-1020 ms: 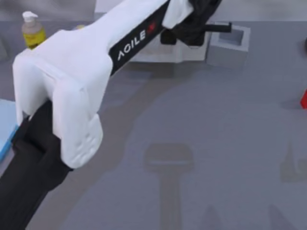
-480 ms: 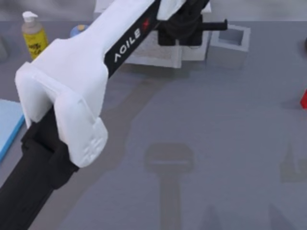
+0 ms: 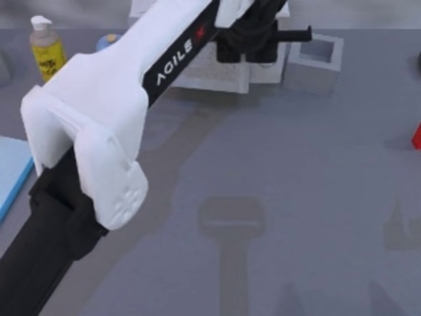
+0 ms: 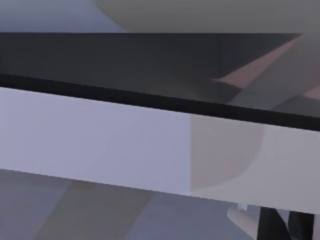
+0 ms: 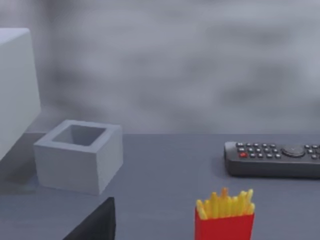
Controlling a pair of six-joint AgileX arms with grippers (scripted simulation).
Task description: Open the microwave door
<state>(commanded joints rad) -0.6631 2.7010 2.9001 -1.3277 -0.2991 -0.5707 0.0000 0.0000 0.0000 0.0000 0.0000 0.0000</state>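
Near tabletop (image 3: pixel 296 197): bare grey surface carrying only arm shadows; a blue pad (image 3: pixel 12 171) lies at the left edge.
Left arm (image 3: pixel 99 125): reaches from the near left diagonally to the far centre, hiding much of the scene in the top view.
Right arm: parked, not seen from above; its wrist view looks over a small grey cube (image 5: pixel 79 155), a box of fries (image 5: pixel 225 217) and a remote (image 5: pixel 272 159).
Left gripper (image 3: pixel 253 43): at the far centre, right against the front of the microwave; whether its fingers are spread or closed, or hold anything, cannot be told.
Microwave (image 3: pixel 141 8): far centre, mostly covered by the arm; the grey cube sits just to its right.
Microwave door (image 3: pixel 214 69): the speckled panel appears to stand out from the body, so it seems partly swung open; the left wrist view shows a white edge (image 4: pixel 100 140) with a dark gap beyond it.
Far left: a yellow pump bottle (image 3: pixel 46 43), well clear of the work.
Step in hand: likely drawing the door outward.
Doing it well: follow the door's arc about its hinge rather than pulling straight, keep contact on the free edge, move slowly so the microwave does not slide, and stay clear of the cube.
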